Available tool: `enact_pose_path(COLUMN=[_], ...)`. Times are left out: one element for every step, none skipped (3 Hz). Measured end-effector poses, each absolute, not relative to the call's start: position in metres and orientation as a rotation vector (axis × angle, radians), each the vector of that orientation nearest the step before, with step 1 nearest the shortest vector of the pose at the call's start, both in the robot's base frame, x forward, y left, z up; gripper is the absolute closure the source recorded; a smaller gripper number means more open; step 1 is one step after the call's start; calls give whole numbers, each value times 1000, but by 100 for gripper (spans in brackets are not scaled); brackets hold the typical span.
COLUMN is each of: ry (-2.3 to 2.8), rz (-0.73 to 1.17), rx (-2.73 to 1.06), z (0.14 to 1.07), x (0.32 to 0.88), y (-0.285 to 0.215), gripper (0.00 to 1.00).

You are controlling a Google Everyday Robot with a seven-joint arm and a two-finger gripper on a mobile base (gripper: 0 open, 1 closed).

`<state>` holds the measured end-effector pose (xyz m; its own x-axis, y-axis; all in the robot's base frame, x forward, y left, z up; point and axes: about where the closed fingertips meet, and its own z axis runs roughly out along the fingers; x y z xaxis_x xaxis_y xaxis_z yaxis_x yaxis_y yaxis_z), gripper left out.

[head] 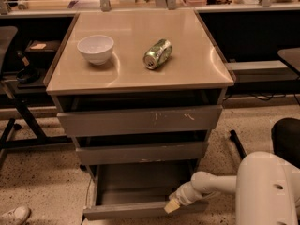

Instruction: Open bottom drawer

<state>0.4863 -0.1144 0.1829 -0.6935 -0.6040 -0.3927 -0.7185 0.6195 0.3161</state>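
Note:
The bottom drawer (140, 211) is the lowest of three grey drawers in the cabinet. It stands pulled out, with its shallow grey tray (136, 179) showing and its plain front near the bottom edge of the view. My gripper (171, 206) is on a white arm that comes in from the lower right. Its pale tip is at the top edge of the drawer front, right of centre. The middle drawer (140, 152) and the scratched top drawer (140, 120) sit pushed in above.
A white bowl (95, 48) and a green can (157, 54) lying on its side rest on the beige cabinet top (197, 64). Black chair legs (18, 121) stand at the left, a dark chair (286, 139) at the right. A white shoe (14, 215) lies at the lower left.

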Motion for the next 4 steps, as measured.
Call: enact_pose_path(ry=[2626,2626,2631,2662], rz=[653,653,658,678], rx=[-1060,-1060,-1059,-1044], z=[193,193,193,190], x=[471,471,471,460], y=[-120,-120,-120,-123], gripper=[100,100,100,100])
